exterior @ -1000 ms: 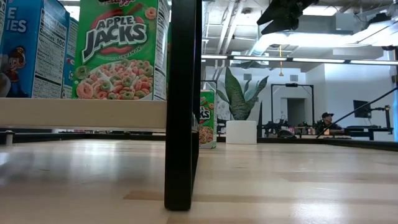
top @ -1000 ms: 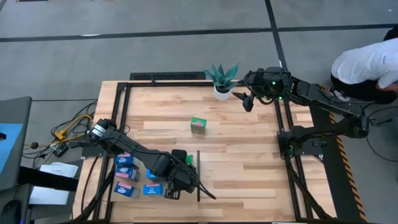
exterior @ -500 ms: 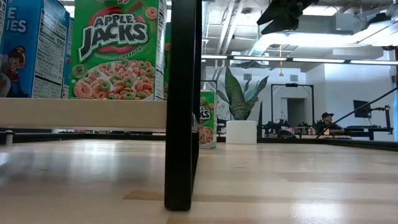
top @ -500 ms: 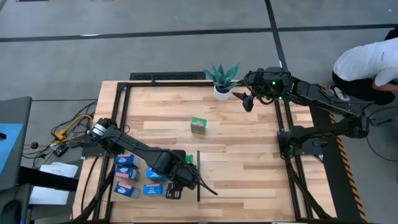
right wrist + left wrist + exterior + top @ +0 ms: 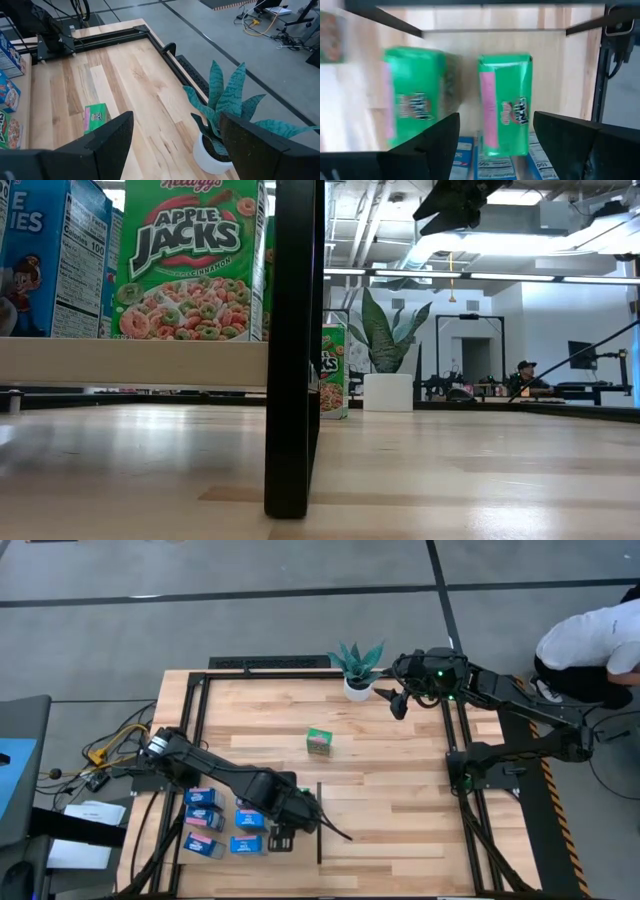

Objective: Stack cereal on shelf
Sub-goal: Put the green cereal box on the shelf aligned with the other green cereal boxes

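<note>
Two green cereal boxes [image 5: 505,105] [image 5: 415,100] stand upright on the shelf's pale board [image 5: 130,362], next to blue boxes [image 5: 200,797]. In the low view the front green box [image 5: 190,260] rests by its bottom edge on the board. My left gripper [image 5: 497,120] hovers open above the green boxes, one finger on either side of the middle box and apart from it. In the high view it is at the front left [image 5: 290,825]. A lone green box [image 5: 319,742] stands mid-table. My right gripper [image 5: 175,120] waits open at the far right.
A potted plant [image 5: 357,668] stands at the far edge beside my right gripper. A black upright [image 5: 295,350] and a short black strip [image 5: 319,820] bound the shelf on its right. Black rails frame the table. A person [image 5: 590,645] bends at the far right.
My left gripper has risen above the shelf boxes and rolled slightly. The front green box has shifted a little in the low view and stands upright on the board.
</note>
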You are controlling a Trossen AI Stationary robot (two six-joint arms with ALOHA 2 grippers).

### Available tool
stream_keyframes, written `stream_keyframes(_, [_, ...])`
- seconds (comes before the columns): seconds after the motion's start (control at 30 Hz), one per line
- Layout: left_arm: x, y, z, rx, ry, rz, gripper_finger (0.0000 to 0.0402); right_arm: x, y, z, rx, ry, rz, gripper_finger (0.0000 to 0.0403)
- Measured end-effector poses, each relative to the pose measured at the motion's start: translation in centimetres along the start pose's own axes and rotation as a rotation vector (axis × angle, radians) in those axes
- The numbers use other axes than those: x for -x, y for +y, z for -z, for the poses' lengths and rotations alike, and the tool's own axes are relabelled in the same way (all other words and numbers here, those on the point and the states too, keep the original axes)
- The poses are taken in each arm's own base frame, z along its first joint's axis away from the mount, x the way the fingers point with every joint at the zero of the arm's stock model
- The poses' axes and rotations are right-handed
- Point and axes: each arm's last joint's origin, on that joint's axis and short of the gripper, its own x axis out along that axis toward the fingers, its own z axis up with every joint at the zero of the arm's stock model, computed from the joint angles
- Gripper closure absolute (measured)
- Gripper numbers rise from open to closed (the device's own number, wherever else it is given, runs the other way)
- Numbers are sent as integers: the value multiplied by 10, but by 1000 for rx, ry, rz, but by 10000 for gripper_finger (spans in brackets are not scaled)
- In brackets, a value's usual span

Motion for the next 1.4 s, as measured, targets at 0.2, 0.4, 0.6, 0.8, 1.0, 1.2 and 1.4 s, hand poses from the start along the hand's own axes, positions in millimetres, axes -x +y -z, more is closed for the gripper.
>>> stream_keyframes(0.2, [36,5,-7,-1,-87,-42,159,0,0,0,19,0,0,85])
stream_keyframes(0.4, [82,28,-21,-147,-266,-216,159,0,0,0,25,0,0,85])
stream_keyframes(0.6, [97,82,-39,-239,-302,-350,159,0,0,0,28,1,0,85])
stream_keyframes(0.8, [85,139,-48,-290,-234,-358,159,0,0,2,55,25,0,85])
stream_keyframes(1.0, [59,191,-54,-259,-234,-244,159,0,0,6,107,59,-1,85])
stream_keyframes(1.2, [19,223,-51,-294,-194,-211,159,0,-7,6,121,63,26,85])
stream_keyframes(1.4, [-23,241,-44,-287,-195,-161,159,0,-18,6,117,69,69,85])
